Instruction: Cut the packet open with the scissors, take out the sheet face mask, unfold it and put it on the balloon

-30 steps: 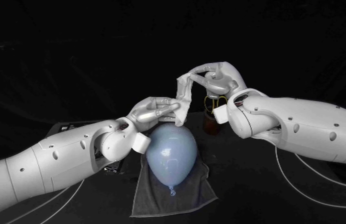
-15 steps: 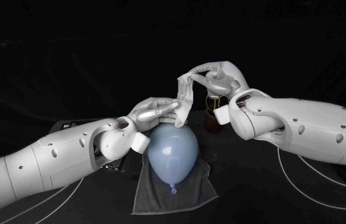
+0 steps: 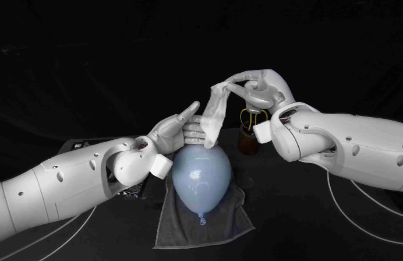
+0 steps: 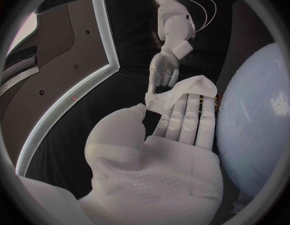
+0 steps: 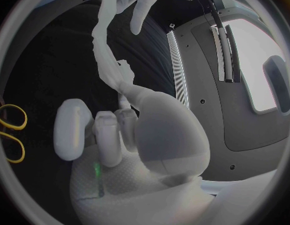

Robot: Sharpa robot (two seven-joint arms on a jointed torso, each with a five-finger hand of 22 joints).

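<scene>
A pale blue balloon [image 3: 201, 176] lies on a grey towel [image 3: 204, 229] at the table's middle. Above its far end a crumpled white sheet mask [image 3: 216, 109] hangs as a narrow strip. My right hand [image 3: 258, 89] pinches the strip's top end from the right. My left hand [image 3: 183, 130] is just left of the strip, fingers straight and thumb raised apart. The mask's lower end [image 4: 179, 91] lies across the left fingertips [image 4: 185, 110] without being pinched. The balloon [image 4: 257, 130] bulges beside that palm. In the right wrist view the mask [image 5: 106, 50] runs up from my curled fingers [image 5: 107, 130].
Yellow-handled scissors [image 3: 249, 118] stand in a brown holder [image 3: 246, 145] behind the balloon, under my right wrist; their loops [image 5: 10, 130] show beside the right hand. A dark flat object [image 3: 77, 147] lies at the far left by my left arm.
My left hand has opened: its fingers straightened and the thumb lifted off the mask's lower end. The right hand still holds the top and has shifted slightly right.
</scene>
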